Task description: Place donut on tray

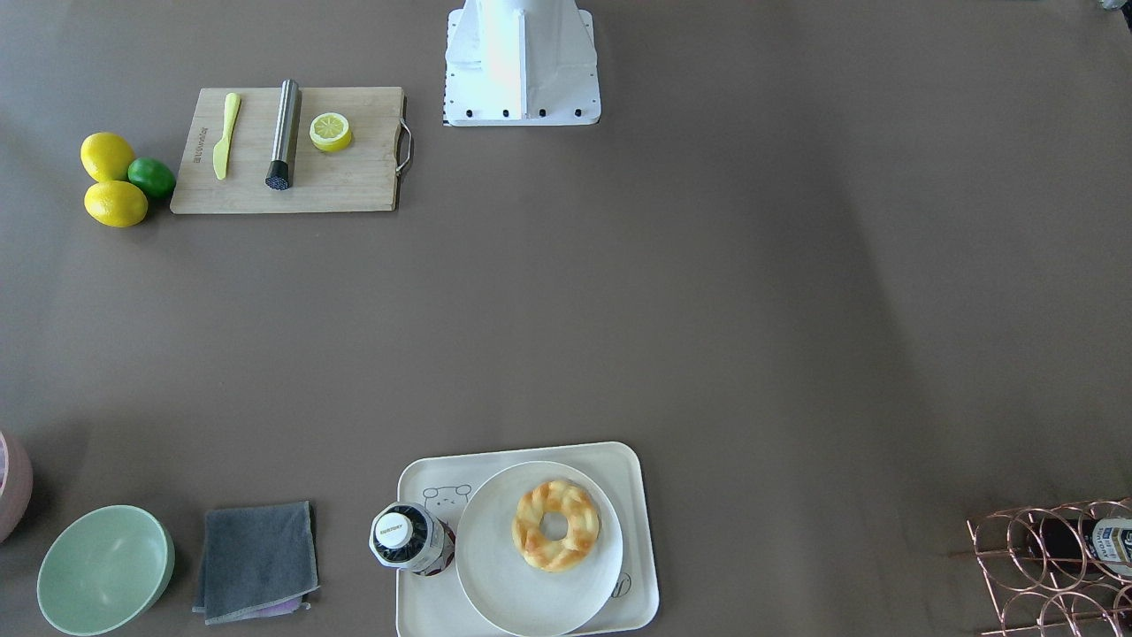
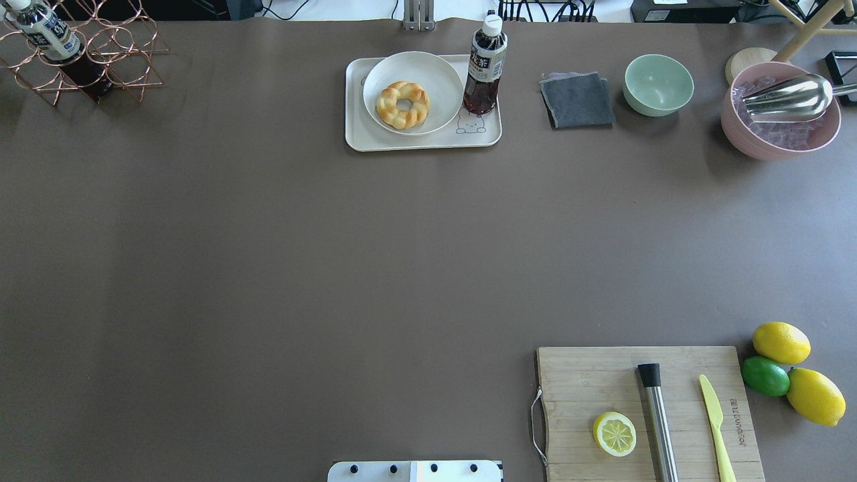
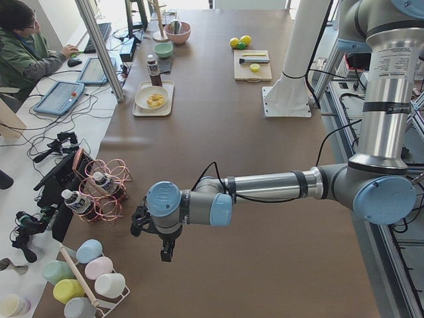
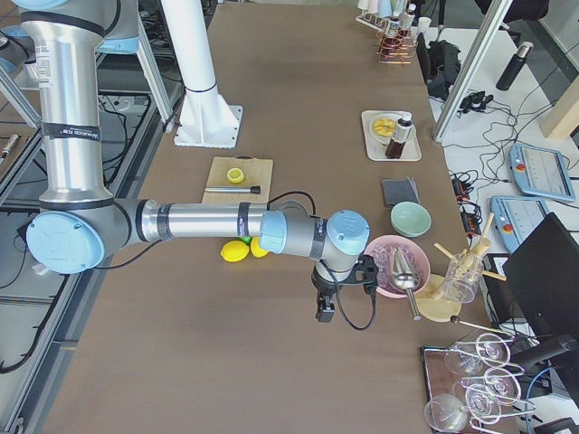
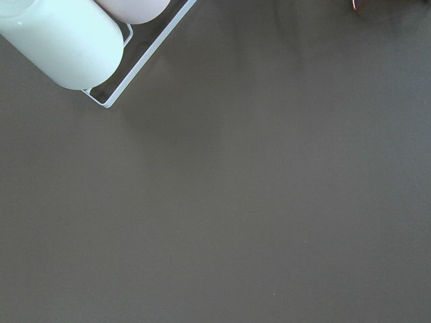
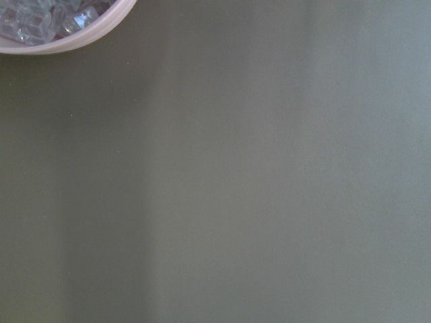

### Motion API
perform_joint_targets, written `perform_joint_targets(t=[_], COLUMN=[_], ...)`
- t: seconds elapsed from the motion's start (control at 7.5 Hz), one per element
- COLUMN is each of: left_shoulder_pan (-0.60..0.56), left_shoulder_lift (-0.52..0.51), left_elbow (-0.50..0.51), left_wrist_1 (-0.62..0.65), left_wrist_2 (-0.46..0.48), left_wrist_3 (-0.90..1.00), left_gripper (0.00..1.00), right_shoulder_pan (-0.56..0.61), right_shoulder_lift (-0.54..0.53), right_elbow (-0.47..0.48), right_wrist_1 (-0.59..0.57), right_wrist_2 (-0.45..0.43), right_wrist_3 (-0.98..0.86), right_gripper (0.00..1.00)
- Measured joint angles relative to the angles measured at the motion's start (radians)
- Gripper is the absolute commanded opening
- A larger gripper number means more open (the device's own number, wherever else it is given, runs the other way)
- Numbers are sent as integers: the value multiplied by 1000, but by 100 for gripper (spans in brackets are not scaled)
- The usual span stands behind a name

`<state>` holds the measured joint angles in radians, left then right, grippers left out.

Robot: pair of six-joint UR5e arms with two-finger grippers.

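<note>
The golden twisted donut point(image 1: 555, 525) lies on a round off-white plate point(image 1: 495, 566), which sits on the cream-white tray point(image 1: 619, 460) with the bear drawing, at the table's far edge from the robot. The overhead view shows the same donut point(image 2: 402, 104), plate point(image 2: 435, 73) and tray point(image 2: 355, 134). My left gripper point(image 3: 167, 252) shows only in the exterior left view, well above bare table far from the tray. My right gripper point(image 4: 324, 312) shows only in the exterior right view, near the pink bowl. I cannot tell whether either is open or shut.
A tea bottle point(image 2: 485, 67) stands on the tray beside the plate. A grey cloth point(image 2: 577, 100), a green bowl point(image 2: 658, 84) and a pink ice bowl point(image 2: 780, 110) lie to its right. A copper bottle rack point(image 2: 73, 53) is far left. A cutting board point(image 2: 643, 408) with a lemon half point(image 2: 614, 434) is near right.
</note>
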<state>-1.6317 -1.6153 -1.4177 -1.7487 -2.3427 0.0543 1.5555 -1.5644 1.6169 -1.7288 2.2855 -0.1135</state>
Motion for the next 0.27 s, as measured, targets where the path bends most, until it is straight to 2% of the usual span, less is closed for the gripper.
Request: perform_joint_targets(t=[0.27], left_shoulder_pan=[0], left_shoulder_lift=[11], left_elbow=[-6], left_wrist_1=[0], left_wrist_2=[0], left_wrist_3=[1], left_gripper=[98], right_shoulder_pan=[0], right_shoulder_lift=[0], right_elbow=[0], right_wrist_1=[0], right_wrist_2=[0], right_wrist_3=[0], right_gripper=[100])
